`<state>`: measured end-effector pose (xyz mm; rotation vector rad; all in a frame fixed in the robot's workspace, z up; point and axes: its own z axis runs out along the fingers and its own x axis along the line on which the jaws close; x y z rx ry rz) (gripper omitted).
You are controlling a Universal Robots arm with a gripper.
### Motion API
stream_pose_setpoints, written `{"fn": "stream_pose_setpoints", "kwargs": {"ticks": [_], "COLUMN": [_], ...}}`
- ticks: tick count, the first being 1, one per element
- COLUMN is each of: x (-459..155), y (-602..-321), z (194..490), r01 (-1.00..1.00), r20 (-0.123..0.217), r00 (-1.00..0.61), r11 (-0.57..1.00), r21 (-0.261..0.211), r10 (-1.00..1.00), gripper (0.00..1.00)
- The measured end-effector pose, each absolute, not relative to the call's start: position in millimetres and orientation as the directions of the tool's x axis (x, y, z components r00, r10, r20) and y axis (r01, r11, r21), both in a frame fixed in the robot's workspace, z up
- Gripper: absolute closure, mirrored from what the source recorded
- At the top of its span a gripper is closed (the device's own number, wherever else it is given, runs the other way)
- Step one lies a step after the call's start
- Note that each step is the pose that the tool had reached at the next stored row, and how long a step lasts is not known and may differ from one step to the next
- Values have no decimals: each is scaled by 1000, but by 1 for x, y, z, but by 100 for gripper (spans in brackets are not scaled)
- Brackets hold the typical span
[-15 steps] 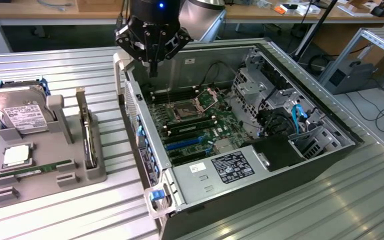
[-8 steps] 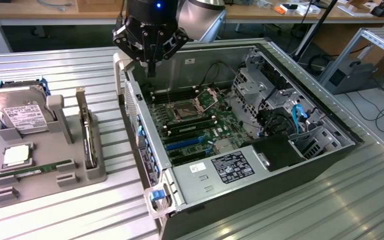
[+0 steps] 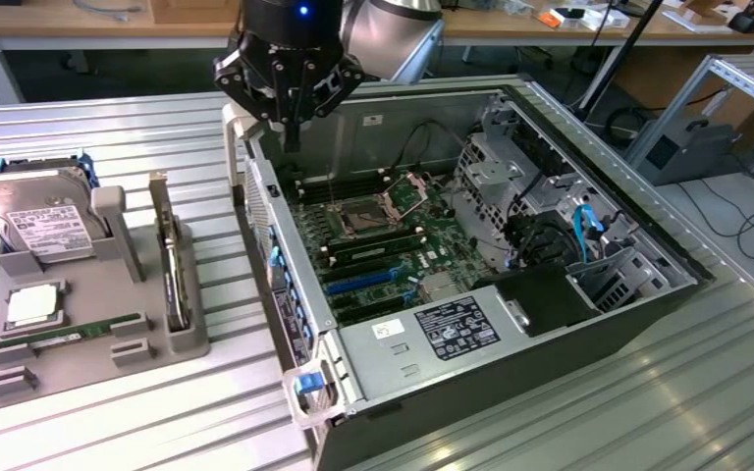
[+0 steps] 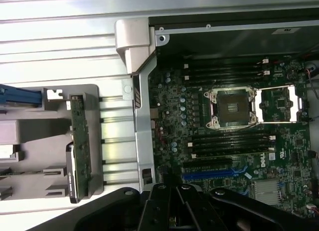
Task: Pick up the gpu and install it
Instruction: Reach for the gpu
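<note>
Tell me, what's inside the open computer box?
A green motherboard with an open processor socket, plus metal drive cages. Whatever sits under the board and the black cover is hidden.

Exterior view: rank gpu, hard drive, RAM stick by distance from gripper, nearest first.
1. gpu, on edge in the tray, closest to the gripper.
2. hard drive, upright, farther toward the exterior view's left.
3. RAM stick, on edge, tray's near end.

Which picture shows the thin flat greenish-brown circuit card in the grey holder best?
The wrist view: the thin greenish-brown circuit card shows its whole length and tiny parts. The exterior view shows it as a narrow strip standing on edge in the grey holder.
</note>
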<state>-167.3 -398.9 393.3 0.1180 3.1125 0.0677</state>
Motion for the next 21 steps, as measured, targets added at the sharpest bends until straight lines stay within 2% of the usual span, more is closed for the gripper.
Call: {"fn": "stream_pose_setpoints", "kwargs": {"ticks": [21], "x": [-181], "y": [-399], "z": [393], "r01": [75], "r20": [-24], "r00": [-997], "r11": [996], "r21": [44], "r10": [76], "gripper": [89]}}
